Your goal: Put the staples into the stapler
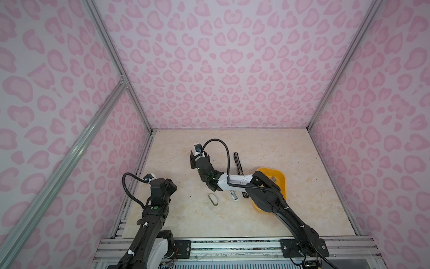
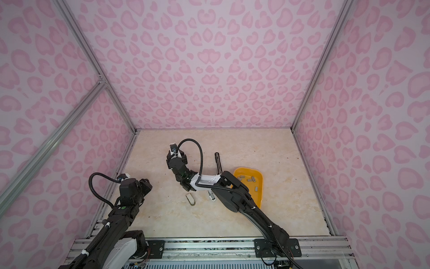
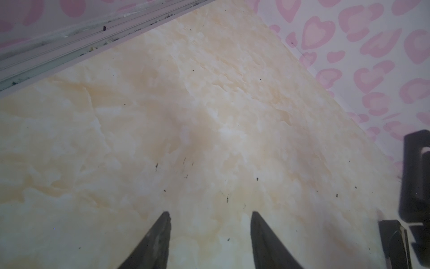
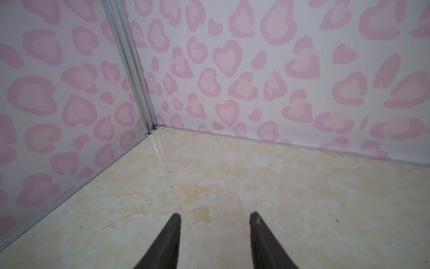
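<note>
Glossy marbled tabletop (image 2: 209, 221), pink heart-print walls (image 2: 209, 69); yellow tray (image 2: 258, 196) at three o'clock, seemingly with staples (image 2: 250, 179); left gripper (image 3: 210, 216), right gripper (image 4: 215, 216) agape.

The left arm (image 1: 152, 209) stands folded at the near left, with the left wrist (image 1: 160, 186) bent forward above its base. The left gripper (image 3: 210, 214) hangs with its two dark fingers (image 3: 160, 233) parted and nothing between them. The right arm (image 1: 267, 193) reaches from the near right across toward the middle. Its white forearm (image 1: 237, 180) points left, and the right wrist (image 1: 204, 170) turns toward the far left. The right gripper (image 4: 215, 214) likewise has its jaws apart, gripping nothing.
</note>
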You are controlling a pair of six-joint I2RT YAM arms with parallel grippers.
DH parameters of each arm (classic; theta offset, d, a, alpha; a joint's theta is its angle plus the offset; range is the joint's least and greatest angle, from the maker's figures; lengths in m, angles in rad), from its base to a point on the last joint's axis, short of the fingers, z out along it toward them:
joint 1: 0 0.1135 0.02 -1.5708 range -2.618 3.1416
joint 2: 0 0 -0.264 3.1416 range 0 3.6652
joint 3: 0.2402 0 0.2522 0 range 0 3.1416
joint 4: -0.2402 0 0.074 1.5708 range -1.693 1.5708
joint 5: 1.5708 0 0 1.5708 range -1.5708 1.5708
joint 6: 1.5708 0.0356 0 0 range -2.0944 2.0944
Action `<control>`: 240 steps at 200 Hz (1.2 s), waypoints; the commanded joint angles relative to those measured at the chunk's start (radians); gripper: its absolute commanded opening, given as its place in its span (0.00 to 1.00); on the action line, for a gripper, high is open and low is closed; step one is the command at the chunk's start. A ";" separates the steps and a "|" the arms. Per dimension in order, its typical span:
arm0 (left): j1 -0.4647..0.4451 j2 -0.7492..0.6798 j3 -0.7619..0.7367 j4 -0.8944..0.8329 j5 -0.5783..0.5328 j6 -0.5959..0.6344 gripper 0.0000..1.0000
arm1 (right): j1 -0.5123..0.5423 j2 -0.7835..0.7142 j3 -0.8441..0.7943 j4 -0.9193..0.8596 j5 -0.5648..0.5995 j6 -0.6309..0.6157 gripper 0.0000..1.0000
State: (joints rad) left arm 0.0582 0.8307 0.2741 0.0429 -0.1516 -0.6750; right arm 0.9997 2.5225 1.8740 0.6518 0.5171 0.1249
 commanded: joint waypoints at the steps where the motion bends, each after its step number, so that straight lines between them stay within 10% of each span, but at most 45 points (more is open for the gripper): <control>1: 0.002 -0.028 -0.021 0.054 -0.043 -0.031 0.57 | 0.002 0.101 0.150 0.015 0.079 -0.093 0.51; 98: 0.003 0.028 -0.014 0.100 0.003 -0.022 0.54 | -0.003 0.317 0.514 -0.091 0.130 -0.141 0.62; 155: -0.035 0.112 0.031 0.189 0.129 0.061 0.54 | 0.072 -0.054 0.006 0.143 0.434 -0.313 0.56; 240: -0.176 0.457 0.230 0.383 0.189 0.156 0.62 | -0.042 -0.745 -0.739 -0.158 0.215 0.119 0.48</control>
State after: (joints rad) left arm -0.1120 1.2739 0.5011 0.2890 -0.0463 -0.5488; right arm 0.9787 1.8771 1.2644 0.5949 0.7811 0.1085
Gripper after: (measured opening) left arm 0.601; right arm 0.485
